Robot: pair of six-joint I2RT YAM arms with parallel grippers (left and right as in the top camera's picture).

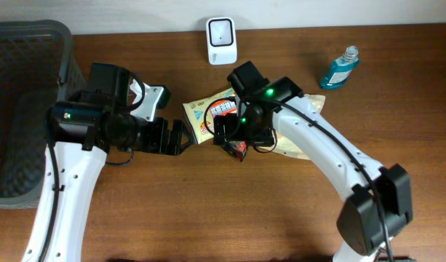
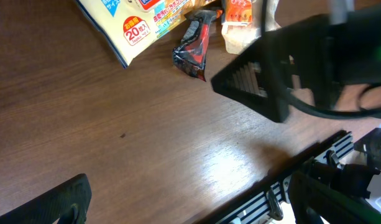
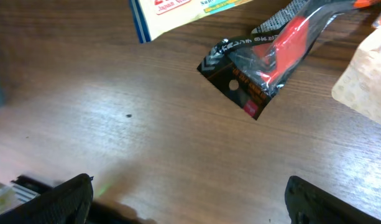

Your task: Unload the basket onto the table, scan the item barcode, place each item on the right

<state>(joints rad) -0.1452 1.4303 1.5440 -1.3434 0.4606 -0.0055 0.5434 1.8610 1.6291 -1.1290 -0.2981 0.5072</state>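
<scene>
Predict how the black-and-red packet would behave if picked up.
The packet looks thin and crinkled, so it is probably floppy and light. Its glossy film may slip. Lying flat, it seems unlikely to roll.

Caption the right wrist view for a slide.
Open right gripper hovers above a black-and-red wrapper lying on the wooden table, near a white packet.
</scene>
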